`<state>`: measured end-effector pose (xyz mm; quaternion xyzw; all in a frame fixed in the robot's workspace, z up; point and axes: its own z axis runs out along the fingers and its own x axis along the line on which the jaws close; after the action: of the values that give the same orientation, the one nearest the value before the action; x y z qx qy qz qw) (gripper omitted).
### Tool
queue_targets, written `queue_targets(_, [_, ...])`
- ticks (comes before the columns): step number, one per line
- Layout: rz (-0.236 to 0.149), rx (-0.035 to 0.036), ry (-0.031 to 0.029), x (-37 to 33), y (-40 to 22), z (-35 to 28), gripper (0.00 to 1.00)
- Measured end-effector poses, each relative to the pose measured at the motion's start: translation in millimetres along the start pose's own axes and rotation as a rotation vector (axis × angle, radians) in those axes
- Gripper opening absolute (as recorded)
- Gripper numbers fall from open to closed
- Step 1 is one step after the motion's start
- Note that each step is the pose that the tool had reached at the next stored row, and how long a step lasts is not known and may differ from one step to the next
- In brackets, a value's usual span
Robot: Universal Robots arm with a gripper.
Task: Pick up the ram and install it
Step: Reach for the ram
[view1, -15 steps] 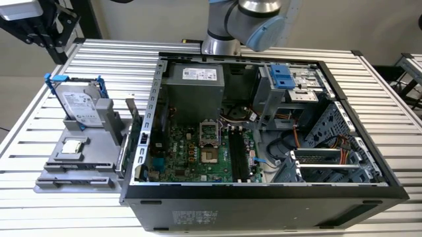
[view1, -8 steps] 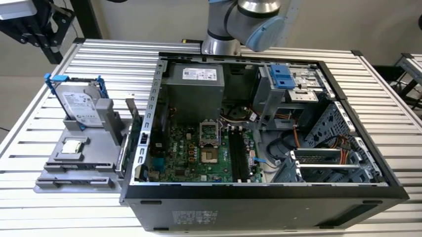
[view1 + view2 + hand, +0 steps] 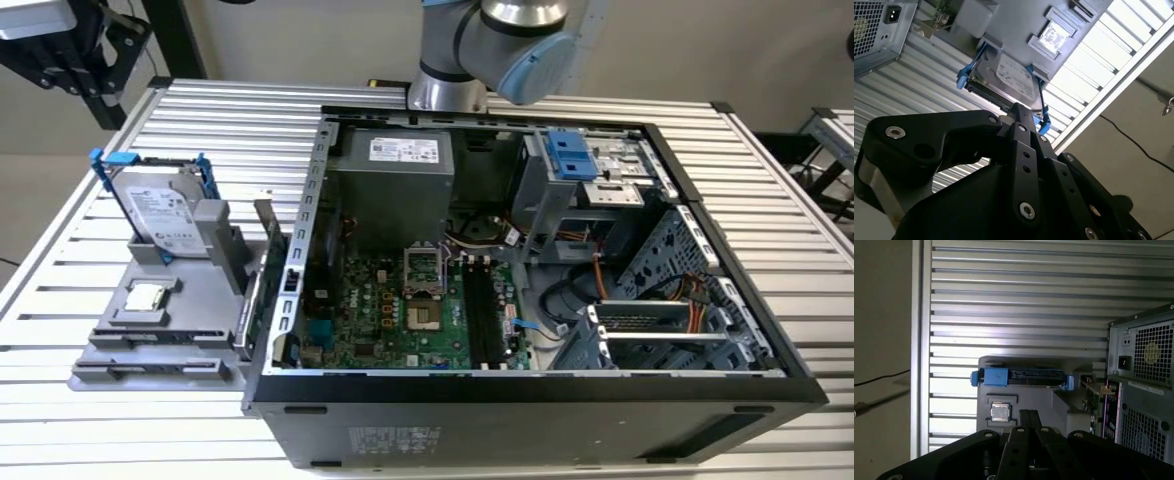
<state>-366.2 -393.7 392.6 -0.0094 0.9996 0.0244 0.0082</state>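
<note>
The ram (image 3: 266,232) is a thin dark strip standing on edge in the grey holder tray (image 3: 160,345), in the low holders at its front; in the first wrist view the ram (image 3: 1093,389) is out of sight. The motherboard's long black slots (image 3: 487,315) lie inside the case. My gripper (image 3: 60,55) hangs high at the exterior view's far left, above and beyond the table corner, well away from the ram. In both wrist views the gripper (image 3: 1029,416) (image 3: 1021,111) has its black fingers pressed together with nothing between them.
A silver-labelled hard drive (image 3: 163,215) with blue clips stands upright on the tray, and a small square chip (image 3: 147,297) lies in front of it. The open case (image 3: 534,390) has a power supply (image 3: 394,180) and drive cage (image 3: 587,165). Slatted table (image 3: 227,120) all around.
</note>
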Motion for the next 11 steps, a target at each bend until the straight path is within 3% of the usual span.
queue_targets(5, [0.000,0.0000,0.0000,0.2,-3.1,-0.2,0.00])
queue_targets(11, [0.000,0.0000,0.0000,0.8,-14.1,-0.7,0.00])
